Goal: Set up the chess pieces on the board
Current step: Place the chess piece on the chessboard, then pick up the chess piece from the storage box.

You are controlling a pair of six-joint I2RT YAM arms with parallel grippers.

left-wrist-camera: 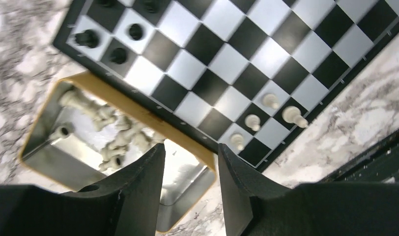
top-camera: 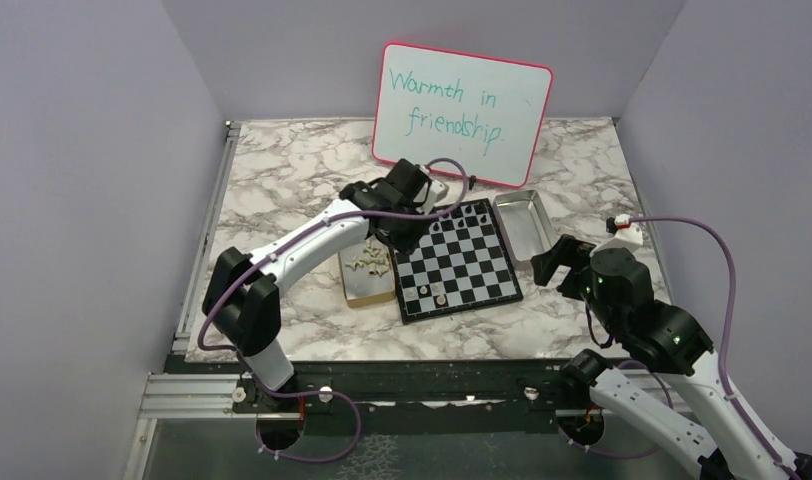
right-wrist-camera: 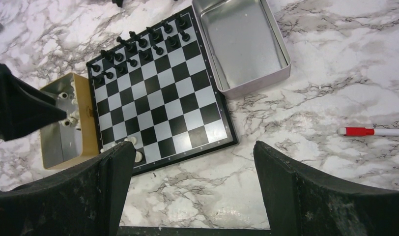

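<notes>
On the table: board (top-camera: 460, 262), tan box (top-camera: 367, 272) against its left edge.
Black chess pieces (right-wrist-camera: 142, 43): board's far rows.
Cream chess pieces (left-wrist-camera: 271, 101): four at board's near-left corner.
Left claw (left-wrist-camera: 191, 152): released, empty, over board's left edge.
Right claw (right-wrist-camera: 193, 147): released, empty.

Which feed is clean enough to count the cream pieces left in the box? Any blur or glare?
Left wrist: cream pieces in the box smeared, glare on its metal floor. Right wrist: sharp, box partly hidden. Top external: pieces too tiny to count.
</notes>
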